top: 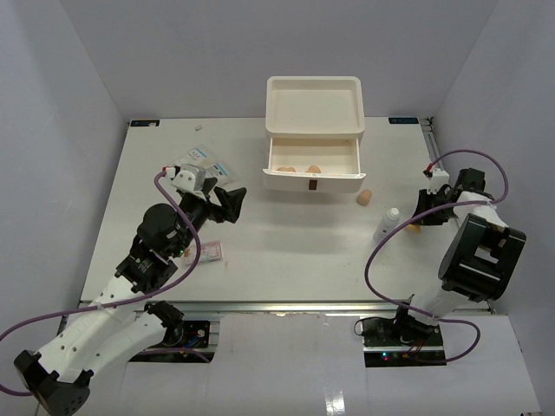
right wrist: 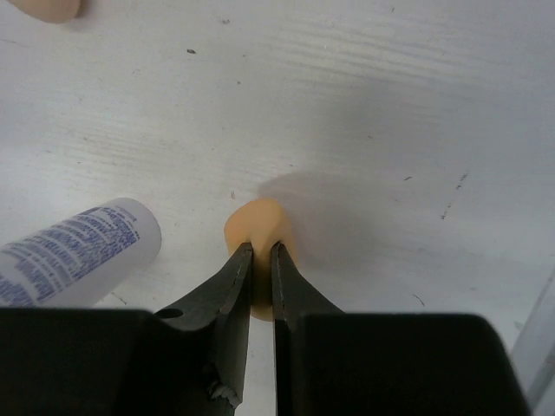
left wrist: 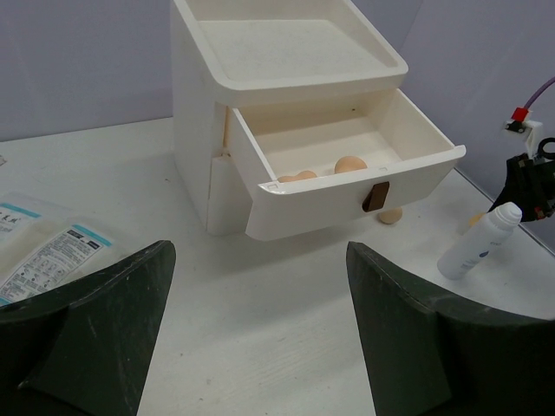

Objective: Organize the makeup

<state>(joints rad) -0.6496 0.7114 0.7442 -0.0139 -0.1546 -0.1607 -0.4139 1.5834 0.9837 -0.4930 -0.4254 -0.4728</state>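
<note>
Tan egg-shaped sponge (right wrist: 256,221) sits squeezed between the right gripper's (right wrist: 260,250) jaws; I'd lift straight, then swing to the open white drawer (top: 286,181) at ten o'clock. Left gripper (left wrist: 260,260) gapes, empty.

Sponge (right wrist: 258,225): matt tan foam
Tube (right wrist: 78,247): smooth white plastic
Table (right wrist: 364,104): matt white, finely streaked
Drawer box (left wrist: 286,82): smooth cream plastic
Packets (left wrist: 52,251): glossy clear film

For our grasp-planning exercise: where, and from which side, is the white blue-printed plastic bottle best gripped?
Probably mid-body of the white blue-printed plastic bottle, from the side, jaws across its width: it stands upright on the white table, a slim cylinder.
</note>
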